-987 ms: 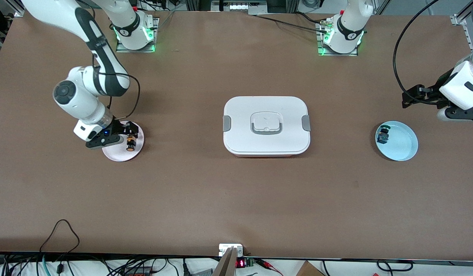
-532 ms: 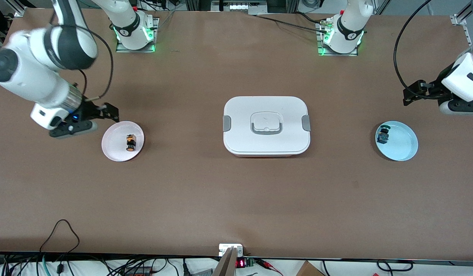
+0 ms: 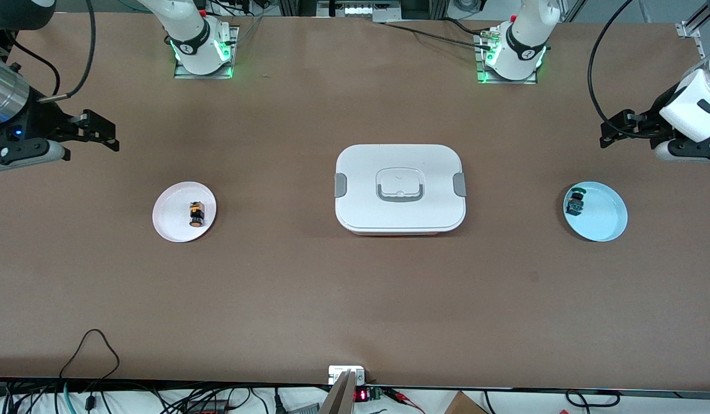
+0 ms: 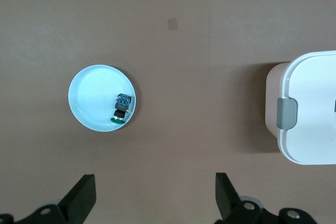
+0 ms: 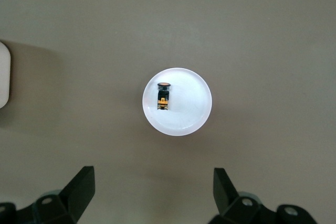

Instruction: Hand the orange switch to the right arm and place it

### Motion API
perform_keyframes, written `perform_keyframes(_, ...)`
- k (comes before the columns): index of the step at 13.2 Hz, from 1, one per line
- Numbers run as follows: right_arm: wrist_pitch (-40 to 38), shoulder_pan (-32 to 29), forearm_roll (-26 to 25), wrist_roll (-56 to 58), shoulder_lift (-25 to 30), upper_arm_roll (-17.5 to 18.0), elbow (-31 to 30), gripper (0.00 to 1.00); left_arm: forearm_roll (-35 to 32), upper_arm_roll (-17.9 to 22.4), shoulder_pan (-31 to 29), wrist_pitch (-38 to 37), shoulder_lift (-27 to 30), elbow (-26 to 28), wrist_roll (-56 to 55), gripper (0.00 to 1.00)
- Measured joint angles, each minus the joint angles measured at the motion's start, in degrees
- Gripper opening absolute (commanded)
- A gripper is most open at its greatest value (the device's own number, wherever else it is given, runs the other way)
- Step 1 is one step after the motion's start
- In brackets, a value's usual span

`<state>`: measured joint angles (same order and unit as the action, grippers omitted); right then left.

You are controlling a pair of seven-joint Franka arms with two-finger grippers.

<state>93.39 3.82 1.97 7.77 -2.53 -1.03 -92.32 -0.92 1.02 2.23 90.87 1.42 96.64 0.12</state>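
Pink plate (image 3: pixel 172 215): set on the table (image 3: pixel 309 299) toward the right arm's end, midway between the base-side edge and the camera-side edge. Contents: the orange switch (image 3: pixel 196 214), laid on its side, free of any grip.

White lidded box (image 3: pixel 399 188): placed at the table's centre, lid on, grey latch at each short end, recessed handle on top. Contents are hidden.

Light blue plate (image 3: pixel 605 218): set toward the left arm's end. Contents: one small black part with a green top (image 3: pixel 575 202), lying against the rim.

Right gripper (image 3: pixel 96 133): held high over the table near the pink plate, fingers spread apart, nothing held.

Left gripper (image 3: pixel 619 129): held over the left arm's end, fingers spread apart, nothing held.
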Motion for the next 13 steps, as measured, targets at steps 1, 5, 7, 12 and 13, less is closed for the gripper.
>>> perform_keyframes(1,0.0,0.0,0.0,0.0,-0.2,-0.2,0.0,1.0,0.0,-0.3,0.1,0.0,0.0,-0.1,0.0,1.0)
perform_keyframes(5,0.0,0.1,0.0,0.0,-0.5,0.1,1.4,1.0,0.0,-1.2,0.1,0.0,-0.1,-1.0,0.0,1.0)
perform_keyframes(7,0.0,0.3,0.0,0.0,-0.7,0.4,2.0,1.0,0.0,-1.4,0.1,0.0,-0.1,-1.1,0.0,1.0)
perform_keyframes(12,0.0,0.4,0.0,0.0,-1.3,0.7,2.0,1.0,0.0,-1.6,0.1,0.1,-0.7,-1.1,-0.2,1.0)
perform_keyframes(13,0.0,0.4,0.0,0.0,-1.4,0.7,2.0,1.0,0.0,-1.7,0.1,0.1,-0.9,-1.2,-0.5,1.0)
